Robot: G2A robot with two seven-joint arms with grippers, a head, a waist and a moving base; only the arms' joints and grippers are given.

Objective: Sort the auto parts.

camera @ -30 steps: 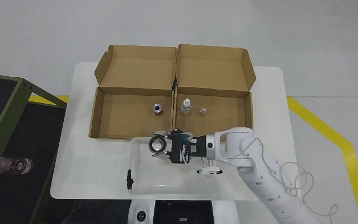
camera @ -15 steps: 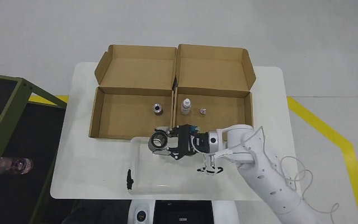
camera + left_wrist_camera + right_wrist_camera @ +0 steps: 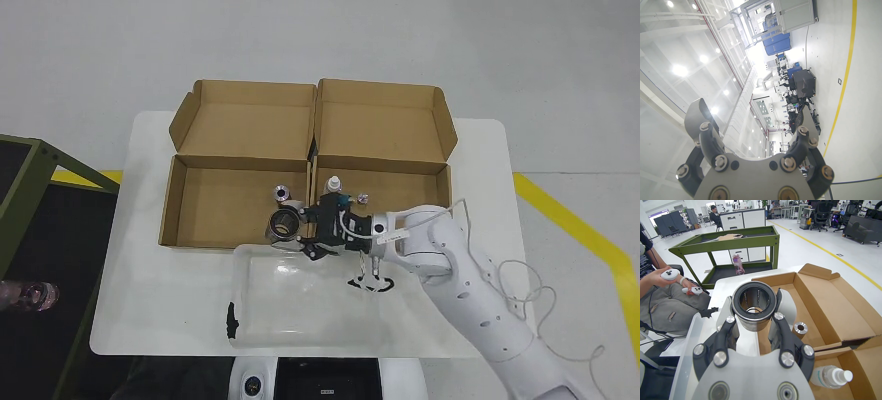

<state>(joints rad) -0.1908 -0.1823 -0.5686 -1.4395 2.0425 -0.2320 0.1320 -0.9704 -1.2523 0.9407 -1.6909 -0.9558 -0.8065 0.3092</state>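
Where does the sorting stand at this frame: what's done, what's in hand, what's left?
Done: a small metal sleeve lies in the left box; a spray bottle and a small metal part lie in the right box. In hand: the right gripper is shut on a bearing, at the left box's front wall. Left: setting the bearing down, and a black piece at the clear tray's edge.

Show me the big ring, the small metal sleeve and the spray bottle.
big ring [image 3: 751, 323]: right wrist view, steel side wall.
small metal sleeve [image 3: 800, 334]: right wrist view, outer side.
spray bottle [image 3: 823, 379]: right wrist view, white body.
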